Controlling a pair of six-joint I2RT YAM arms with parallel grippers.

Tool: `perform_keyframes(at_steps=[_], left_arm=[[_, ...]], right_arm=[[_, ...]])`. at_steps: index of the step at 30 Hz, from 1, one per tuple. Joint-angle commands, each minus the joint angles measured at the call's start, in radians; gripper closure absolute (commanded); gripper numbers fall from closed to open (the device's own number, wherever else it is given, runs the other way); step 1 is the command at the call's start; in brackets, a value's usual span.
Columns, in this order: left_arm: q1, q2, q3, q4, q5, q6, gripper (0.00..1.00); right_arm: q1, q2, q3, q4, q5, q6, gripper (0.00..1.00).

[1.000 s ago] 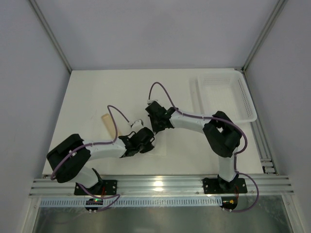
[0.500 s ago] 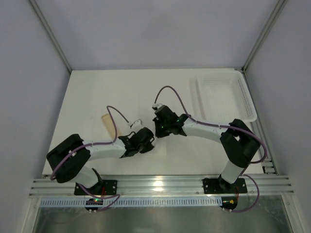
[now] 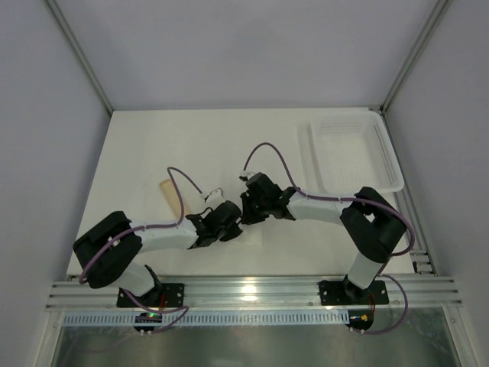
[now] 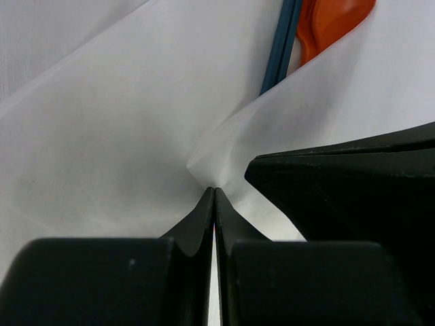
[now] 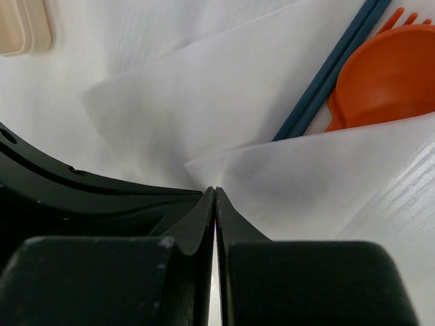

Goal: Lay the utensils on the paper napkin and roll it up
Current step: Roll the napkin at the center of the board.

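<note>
The white paper napkin point(image 4: 122, 136) lies under both grippers, with a flap folded over. An orange spoon-fork point(image 5: 387, 75) and thin blue sticks point(image 5: 333, 68) lie on it, partly under the flap; both also show in the left wrist view point(image 4: 333, 20). A pale tan open case lies off the napkin on the table to the left, and its end shows in the right wrist view point(image 5: 24, 24). My left gripper point(image 3: 235, 222) is shut, pinching a napkin fold point(image 4: 215, 192). My right gripper point(image 3: 246, 212) is shut on the flap's corner point(image 5: 215, 192), close against the left one.
A white mesh basket point(image 3: 355, 153) stands at the back right of the table. Purple cables loop above both wrists. The metal rail runs along the near edge behind the arm bases.
The right arm has swung its elbow out to the right and brought its gripper forward and down to meet the left gripper. The left arm has stayed put.
</note>
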Motion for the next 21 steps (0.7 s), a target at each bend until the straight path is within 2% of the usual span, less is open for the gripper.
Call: perform_keyframes(at_steps=[1,15,21], left_arm=[[-0.009,0.019,-0.044,-0.120,-0.029,0.007,1.00],[-0.012,-0.016,-0.034,-0.137,-0.061,0.029,1.00],[-0.041,-0.059,0.007,-0.229,-0.135,0.049,1.00]], right_arm=[[0.001,0.008,-0.020,0.067,-0.019,0.016,0.96],[-0.001,0.057,-0.026,0.068,0.054,-0.020,0.96],[-0.001,0.097,-0.026,0.068,0.062,-0.018,0.96]])
